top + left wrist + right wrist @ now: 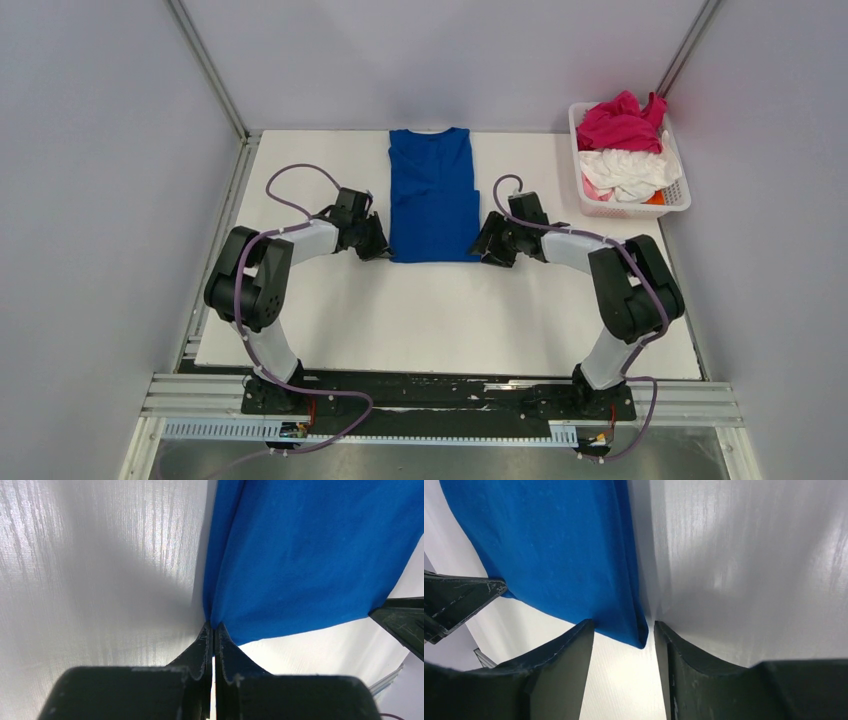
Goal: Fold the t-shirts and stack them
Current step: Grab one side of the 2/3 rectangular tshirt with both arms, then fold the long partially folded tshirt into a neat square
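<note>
Blue t-shirt (432, 195) lies folded into a long strip at the middle of the tabletop's (440, 320) far edge, collar farthest. Left claw (379, 247) pinched tight on its near left corner. Right claw (486, 250) spread apart, straddling the near right corner. Pink t-shirt (620, 125) and white t-shirt (630, 170) are heaped in the basket (681, 197) at the far right corner.

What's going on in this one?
The robot is working at the near hem of the blue shirt, which lies on the table already folded into a narrow strip. The left tool is shut on its near left corner. The right tool is open, its fingers straddling the near right corner. The pink shirt and white shirt sit crumpled in the basket, not yet folded.
</note>
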Available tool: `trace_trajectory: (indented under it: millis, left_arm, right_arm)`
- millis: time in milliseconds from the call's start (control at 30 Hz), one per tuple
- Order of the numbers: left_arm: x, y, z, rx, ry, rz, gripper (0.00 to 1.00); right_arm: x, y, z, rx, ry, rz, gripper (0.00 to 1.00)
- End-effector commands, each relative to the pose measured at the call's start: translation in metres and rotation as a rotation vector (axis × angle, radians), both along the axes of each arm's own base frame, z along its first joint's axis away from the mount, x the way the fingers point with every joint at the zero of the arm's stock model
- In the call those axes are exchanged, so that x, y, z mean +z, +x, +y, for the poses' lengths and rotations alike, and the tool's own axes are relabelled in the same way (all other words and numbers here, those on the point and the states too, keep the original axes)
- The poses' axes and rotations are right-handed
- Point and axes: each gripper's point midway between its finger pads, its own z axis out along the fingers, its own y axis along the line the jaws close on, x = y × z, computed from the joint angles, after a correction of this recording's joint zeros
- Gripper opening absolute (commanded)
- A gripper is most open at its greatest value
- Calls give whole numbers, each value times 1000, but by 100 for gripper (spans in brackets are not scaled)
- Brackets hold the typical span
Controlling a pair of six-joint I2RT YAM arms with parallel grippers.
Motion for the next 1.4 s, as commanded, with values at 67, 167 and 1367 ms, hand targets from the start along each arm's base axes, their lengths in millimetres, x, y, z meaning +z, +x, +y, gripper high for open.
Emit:
trace_trajectory:
  millis: [67, 167, 1367]
  left_arm:
    - [-17, -18, 13, 5, 77, 54, 0]
    - [-18, -20, 13, 4, 75, 53, 0]
    - [177, -98, 26, 66, -54, -487, 0]
  right_arm:
    - [-20, 4, 0, -30, -29, 28, 43]
    - [-23, 6, 0, -36, -35, 21, 23]
    - [170, -65, 32, 351, 251, -363, 0]
